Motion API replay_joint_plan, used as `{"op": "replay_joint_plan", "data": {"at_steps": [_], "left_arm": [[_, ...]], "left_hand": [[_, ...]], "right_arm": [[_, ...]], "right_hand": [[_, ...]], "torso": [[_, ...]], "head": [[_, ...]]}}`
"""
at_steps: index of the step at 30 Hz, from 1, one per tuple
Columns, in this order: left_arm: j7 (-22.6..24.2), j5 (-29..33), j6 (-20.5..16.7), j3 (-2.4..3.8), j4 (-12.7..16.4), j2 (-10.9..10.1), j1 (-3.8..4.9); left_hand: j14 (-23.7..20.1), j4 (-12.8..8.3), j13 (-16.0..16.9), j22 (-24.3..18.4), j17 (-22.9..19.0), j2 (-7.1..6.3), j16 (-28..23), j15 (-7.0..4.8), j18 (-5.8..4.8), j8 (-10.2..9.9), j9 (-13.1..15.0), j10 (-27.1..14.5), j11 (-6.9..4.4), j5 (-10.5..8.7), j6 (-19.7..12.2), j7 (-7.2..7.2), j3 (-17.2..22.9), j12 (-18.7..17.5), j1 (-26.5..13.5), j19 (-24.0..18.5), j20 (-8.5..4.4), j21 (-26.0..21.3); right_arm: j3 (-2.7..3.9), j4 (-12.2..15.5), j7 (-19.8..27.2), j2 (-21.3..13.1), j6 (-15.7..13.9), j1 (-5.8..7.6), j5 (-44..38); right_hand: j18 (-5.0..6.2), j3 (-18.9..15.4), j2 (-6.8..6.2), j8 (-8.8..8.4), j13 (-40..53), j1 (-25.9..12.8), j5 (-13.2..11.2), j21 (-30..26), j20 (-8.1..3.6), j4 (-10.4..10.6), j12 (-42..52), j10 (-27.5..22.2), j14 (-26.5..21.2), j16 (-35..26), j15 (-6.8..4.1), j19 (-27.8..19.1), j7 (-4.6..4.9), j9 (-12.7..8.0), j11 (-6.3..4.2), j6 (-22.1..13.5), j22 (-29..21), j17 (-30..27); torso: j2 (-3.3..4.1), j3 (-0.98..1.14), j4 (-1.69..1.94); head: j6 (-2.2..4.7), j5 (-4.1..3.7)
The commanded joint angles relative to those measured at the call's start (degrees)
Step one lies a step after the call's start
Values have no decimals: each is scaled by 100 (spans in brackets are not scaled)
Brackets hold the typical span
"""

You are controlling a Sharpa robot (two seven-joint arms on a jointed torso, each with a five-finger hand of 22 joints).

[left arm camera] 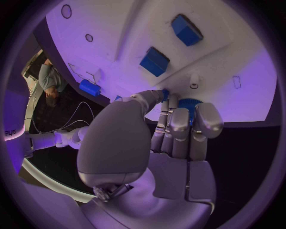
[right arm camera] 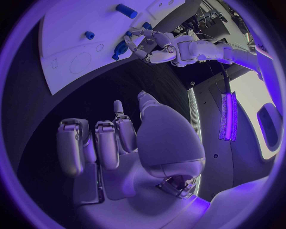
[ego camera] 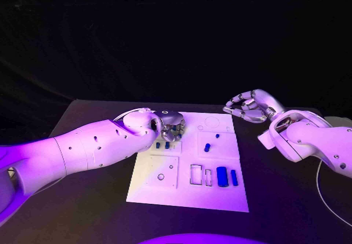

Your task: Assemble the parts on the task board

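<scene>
While the left hand sits low over the far-left part of the task board, its fingers are curled down onto a small blue part at the board's edge, pinching it w/ the thumb; the left wrist view shows a round ridged blue part behind the fingers, not held. Board is the white plate at mid tabletop. On it, per head view: two small blue parts standing just beside the left hand, a small blue peg approx. centre, and two upright blue blocks in the near-right slots, next to empty rectangular outlines. Left wrist view also shows two blue square blocks further along the board and a blue cylinder near its edge. Right hand hovers off the board's far-right corner, above the dark tabletop, well apart from the parts; fingers bent inward w/ nothing in them, thumb tucked close, not touching the board. Right wrist view looks across to the left hand at the board, w/ a blue cylinder and a small blue round part lying on the white surface beyond.
</scene>
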Motion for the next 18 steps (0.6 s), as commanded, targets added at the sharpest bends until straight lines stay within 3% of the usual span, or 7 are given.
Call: {"op": "replay_joint_plan", "data": {"at_steps": [1, 18], "left_arm": [[43, 46, 128, -9, -15, 35, -27], [57, 142, 32, -9, -67, 28, -76]], "left_hand": [[39, -11, -64, -20, -27, 54, 33, -25, -50, -31, -12, 59, -23, -36, 76, -3, 57, -97, -5, 7, -31, 2], [65, -71, -224, -16, -135, 30, 37, 10, -51, -165, -55, 315, 24, -101, 208, 54, 127, -459, -122, -23, 1, 8]], "right_arm": [[0, 2, 27, 8, 49, -4, -49], [0, 12, 9, -2, 41, -4, -67]], "right_hand": [[31, 20, 1, 39, 482, 39, 27, -29, -29, -14, 0, -4, 393, -35, -54, 257, -18, 3, -10, -17, 1125, 577], [29, 20, 5, 48, 489, 37, 32, -23, -30, -9, 8, 4, 395, -32, -55, 261, -22, 6, -12, -5, 1129, 585]], "torso": [[4, 0, -4], [-9, 0, 0]], "head": [[-9, 2], [-12, 2]]}}
